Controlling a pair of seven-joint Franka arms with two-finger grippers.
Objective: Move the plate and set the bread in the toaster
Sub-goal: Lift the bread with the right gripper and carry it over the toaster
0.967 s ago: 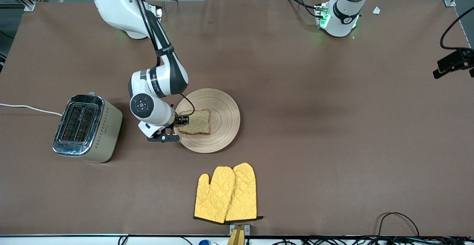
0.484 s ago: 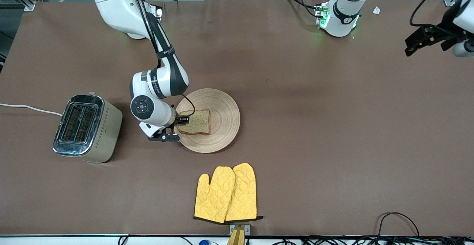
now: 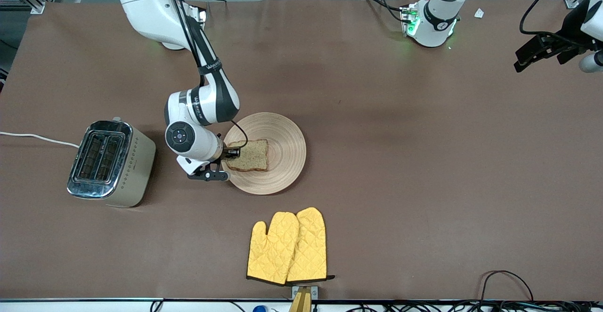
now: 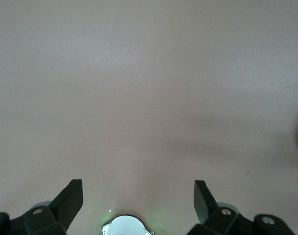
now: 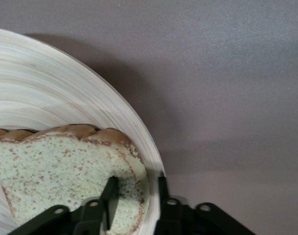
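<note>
Right gripper (image 3: 231,153) at the bread's (image 3: 249,155) edge

Its fingers are closing at the slice's edge — toaster (image 3: 110,162) beside it; left gripper (image 3: 541,50) waits, spread wide.

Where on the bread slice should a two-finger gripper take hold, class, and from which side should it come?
Grip the crust edge of the bread nearest the toaster. The slice lies flat on the wooden plate, so come down from above, one finger either side of the edge, as the right gripper sits now.
</note>
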